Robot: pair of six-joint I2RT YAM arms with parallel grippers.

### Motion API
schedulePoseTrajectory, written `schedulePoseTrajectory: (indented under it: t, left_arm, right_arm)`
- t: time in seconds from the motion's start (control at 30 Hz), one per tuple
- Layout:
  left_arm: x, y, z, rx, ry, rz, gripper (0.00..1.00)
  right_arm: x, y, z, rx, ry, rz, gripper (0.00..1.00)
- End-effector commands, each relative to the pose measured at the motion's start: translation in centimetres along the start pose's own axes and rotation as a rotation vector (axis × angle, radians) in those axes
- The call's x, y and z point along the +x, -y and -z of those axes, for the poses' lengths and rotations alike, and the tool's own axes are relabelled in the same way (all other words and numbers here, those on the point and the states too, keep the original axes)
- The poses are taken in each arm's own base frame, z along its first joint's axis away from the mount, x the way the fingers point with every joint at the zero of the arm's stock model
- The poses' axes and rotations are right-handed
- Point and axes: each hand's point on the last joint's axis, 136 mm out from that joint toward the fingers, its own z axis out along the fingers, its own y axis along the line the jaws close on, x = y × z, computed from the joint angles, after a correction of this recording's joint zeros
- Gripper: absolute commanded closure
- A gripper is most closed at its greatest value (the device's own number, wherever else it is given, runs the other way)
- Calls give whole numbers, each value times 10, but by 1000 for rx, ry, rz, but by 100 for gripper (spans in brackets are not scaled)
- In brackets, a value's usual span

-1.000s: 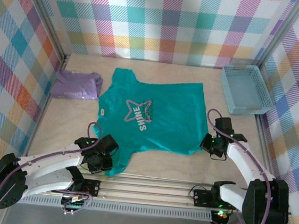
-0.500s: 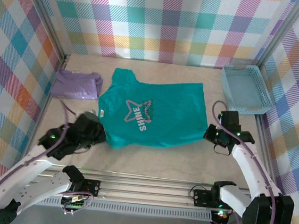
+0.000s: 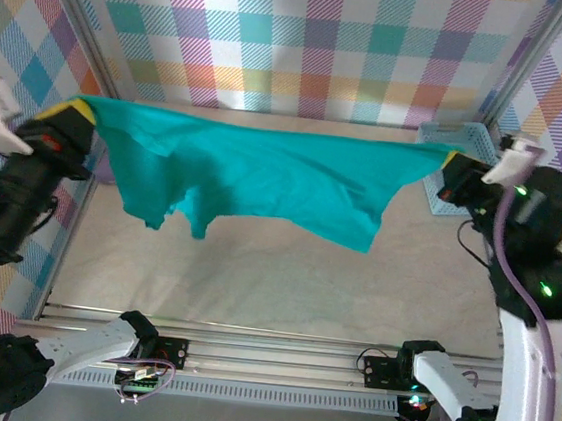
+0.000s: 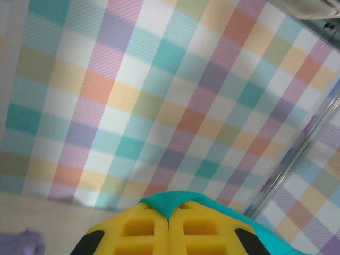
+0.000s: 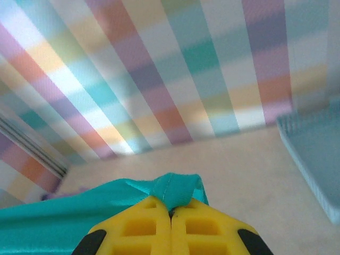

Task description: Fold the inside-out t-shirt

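A: We log the printed teal-green soft cotton t-shirt lifted off the pale table and stretched like a banner between the two arms.
B: Agreed. Left gripper: yellow pads pressed together on a teal fold at the cloth's left end.
A: Right gripper: likewise clamped, pinching a bunched teal edge with a seam showing.
B: We note the top edge runs taut. The lower part sags, with a sleeve and a corner hanging loose.
A: The light blue plastic tray sits on the table at far right, beyond the right gripper.
B: A scrap of pale lavender fabric lies low left in the left wrist view. We cannot make out more of it.
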Motion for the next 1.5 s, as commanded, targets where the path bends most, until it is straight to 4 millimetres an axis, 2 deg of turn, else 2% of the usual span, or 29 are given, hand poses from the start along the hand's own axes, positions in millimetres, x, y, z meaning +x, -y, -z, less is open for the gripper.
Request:
schedulePoseTrajectory:
  t: [0.0,0.13,0.23,0.3,0.43,0.53,0.63,0.77,1.07,1.33,1.47]
  left_arm:
    - [-2,0,-2,-19,-27,-134,100]
    - [-9,-5,2,-40,0,-172,100]
    - [0,-9,-6,-74,-3,-213,100]
    - [17,-17,-26,-149,-43,-264,100]
    - [51,-18,-69,-233,-115,-344,100]
    - [53,-9,-89,-225,-122,-350,100]
    - [48,1,-97,-196,-130,-338,100]
    - [38,5,-86,-159,-108,-320,100]
    - [17,-6,-40,-123,-39,-291,100]
    - [-12,3,-2,-3,39,-221,100]
    - [-25,8,1,13,65,-214,100]
  right_arm:
    - [-9,-5,37,9,15,41,95]
    - [-28,-15,68,-6,76,74,95]
    - [-30,-16,75,-10,90,84,95]
    - [-23,-14,64,-8,65,82,95]
    - [-6,-2,19,16,-9,85,95]
    - [-6,3,-7,30,-20,96,95]
    - [-11,1,-20,24,-28,101,95]
    - [-17,-4,-11,6,-3,105,95]
    - [-20,-5,45,22,59,122,95]
    - [-34,-18,93,-12,128,126,95]
    - [-46,-25,107,-23,166,140,95]
